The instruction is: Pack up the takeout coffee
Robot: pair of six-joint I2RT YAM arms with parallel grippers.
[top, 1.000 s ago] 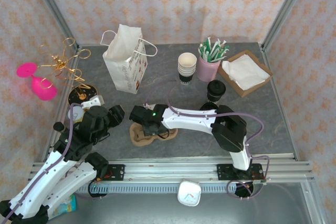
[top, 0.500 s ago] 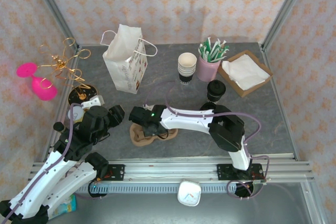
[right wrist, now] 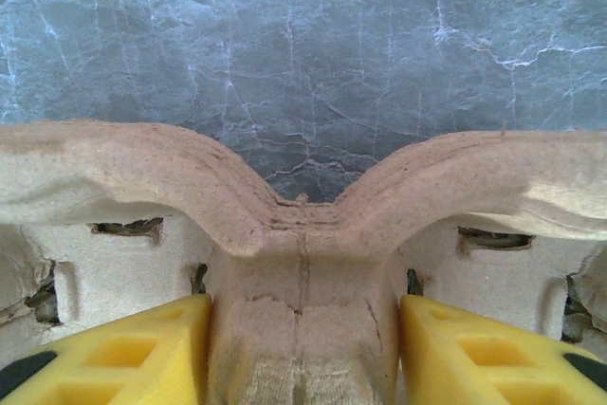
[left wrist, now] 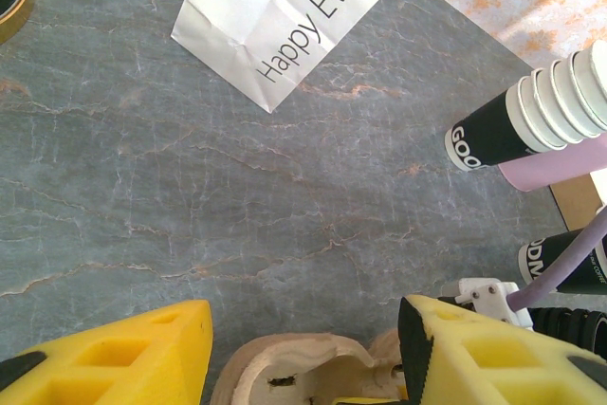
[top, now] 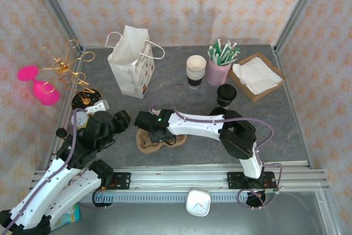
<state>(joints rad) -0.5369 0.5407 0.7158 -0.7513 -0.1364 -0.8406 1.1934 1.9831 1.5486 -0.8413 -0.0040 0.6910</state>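
A brown pulp cup carrier [top: 149, 143] lies on the grey table near the front, left of centre. My right gripper [top: 152, 129] reaches across onto it. In the right wrist view the yellow fingers [right wrist: 142, 353] press both sides of the carrier's central ridge [right wrist: 303, 263], so the right gripper [right wrist: 303, 329] is shut on it. My left gripper [top: 117, 120] hovers just left of the carrier, open, with only table between its pads [left wrist: 305, 329]; the carrier's rim [left wrist: 294, 367] shows below. A black lidded coffee cup [top: 226, 94] stands upright at the right. The white paper bag [top: 132, 65] stands at the back left.
A stack of paper cups [top: 196, 70] and a pink cup of stirrers [top: 219, 65] stand at the back centre. A cardboard box of napkins [top: 256, 76] is at the back right. A black disc [top: 87, 100], gold wire ornament [top: 69, 64] and pink glass [top: 41, 87] sit at the left edge.
The right arm has barely moved and its fingers have drawn a little tighter on the carrier's ridge. The left arm and the carrier have stayed put.
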